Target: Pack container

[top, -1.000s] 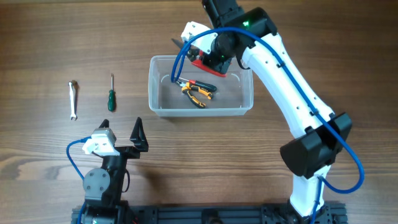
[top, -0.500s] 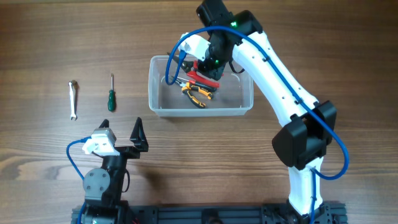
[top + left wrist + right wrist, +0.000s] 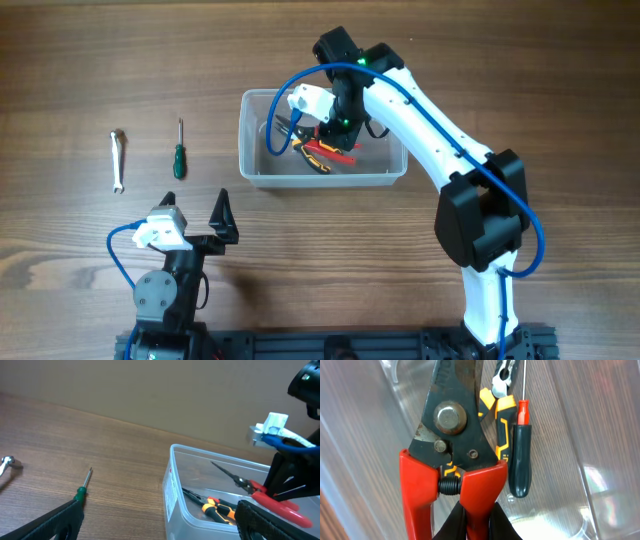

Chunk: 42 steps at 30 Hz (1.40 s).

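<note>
Placing step: we hold red-handled long-nose pliers [image 3: 447, 420] inside the clear rectangular plastic container [image 3: 243, 150] on the tabletop [image 3: 80, 60].
Our right end effector [image 3: 474, 522] pinches one handle; the left end effector [image 3: 196, 225] sits spread. Next, we judge, release them, then fetch the green-handled screwdriver [image 3: 178, 155].

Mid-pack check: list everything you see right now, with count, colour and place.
container: one, clear, mid-table
red-handled pliers: one, red handles, dark jaws, held in the container
orange-and-black pliers: one, lying in the container
small screwdriver: one, dark handle, red collar, in the container
green screwdriver: one, green handle, on the table left of the container
wrench: one, silver, left of the green screwdriver
table: one, brown wood
left gripper: one, black, open, empty
right gripper: one, black, shut on the red-handled pliers
</note>
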Tool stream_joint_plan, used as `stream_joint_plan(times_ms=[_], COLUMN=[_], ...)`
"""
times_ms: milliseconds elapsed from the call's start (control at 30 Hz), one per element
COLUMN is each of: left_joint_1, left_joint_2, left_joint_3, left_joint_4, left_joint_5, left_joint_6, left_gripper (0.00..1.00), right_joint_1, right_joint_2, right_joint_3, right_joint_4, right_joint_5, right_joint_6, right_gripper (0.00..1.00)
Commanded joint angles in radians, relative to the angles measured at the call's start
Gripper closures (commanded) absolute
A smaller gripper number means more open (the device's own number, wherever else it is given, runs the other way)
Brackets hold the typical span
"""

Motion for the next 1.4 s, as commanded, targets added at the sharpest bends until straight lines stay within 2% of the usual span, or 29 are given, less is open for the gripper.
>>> stream_joint_plan(times_ms=[0, 133, 200, 333, 400, 433, 633, 733, 767, 800, 833, 867, 900, 1067, 1233, 1367], left_joint_1=[0.005, 0.005, 0.005, 0.005, 0.005, 0.005, 0.005, 0.006, 0.005, 0.005, 0.005, 0.005, 0.005, 0.005, 0.005, 0.005], left_joint_2=[-0.006, -0.006, -0.006, -0.006, -0.006, -0.006, -0.006, -0.006, -0.006, -0.006, -0.006, -0.006, -0.006, -0.006, -0.006, -0.006], left_joint_3=[-0.005, -0.005, -0.005, -0.005, -0.005, -0.005, -0.005, -0.005, -0.005, -0.005, -0.005, -0.005, -0.005, -0.005, -0.005, -0.005], left_joint_4=[0.003, 0.003, 0.003, 0.003, 0.003, 0.003, 0.003, 0.003, 0.003, 0.003, 0.003, 0.003, 0.003, 0.003, 0.003, 0.003], left_joint_5=[0.012, 0.012, 0.012, 0.012, 0.012, 0.012, 0.012, 0.012, 0.012, 0.012, 0.012, 0.012, 0.012, 0.012, 0.012, 0.012], left_joint_6=[0.009, 0.009, 0.009, 0.009, 0.009, 0.009, 0.009, 0.009, 0.009, 0.009, 0.009, 0.009, 0.009, 0.009, 0.009, 0.009], left_gripper=[0.0, 0.0, 0.0, 0.0, 0.0, 0.0, 0.0, 0.0, 0.0, 0.0, 0.0, 0.0, 0.0, 0.0, 0.0, 0.0], right_joint_1=[0.006, 0.006, 0.006, 0.006, 0.006, 0.006, 0.006, 0.003, 0.0, -0.003, -0.008, -0.013, -0.02, -0.087, -0.183, -0.3], right_joint_2=[0.01, 0.01, 0.01, 0.01, 0.01, 0.01, 0.009, 0.006, 0.001, -0.003, -0.012, -0.02, -0.03, -0.139, -0.282, -0.397], right_joint_3=[-0.031, -0.051, -0.051, -0.051, -0.051, -0.051, -0.04, 0.016, 0.053, 0.089, 0.136, 0.171, 0.206, 0.352, 0.374, 0.374], right_joint_4=[0.034, 0.063, 0.071, 0.077, 0.08, 0.081, 0.096, 0.092, 0.085, 0.076, 0.064, 0.057, 0.049, 0.007, -0.026, -0.121], right_joint_5=[-0.031, -0.031, -0.031, -0.031, -0.03, -0.03, 0.035, 0.041, 0.042, 0.046, 0.064, 0.088, 0.117, 0.309, 0.407, 0.467], right_joint_6=[0.024, 0.041, 0.042, 0.043, 0.043, 0.043, 0.115, 0.159, 0.181, 0.2, 0.229, 0.256, 0.28, 0.397, 0.473, 0.587], right_gripper=[0.96, 0.95, 0.9, 0.66, 0.49, 0.46, 0.44, 0.43, 0.4, 0.34, 0.11, 0.03, 0.0, 0.0, 0.0, 0.0])
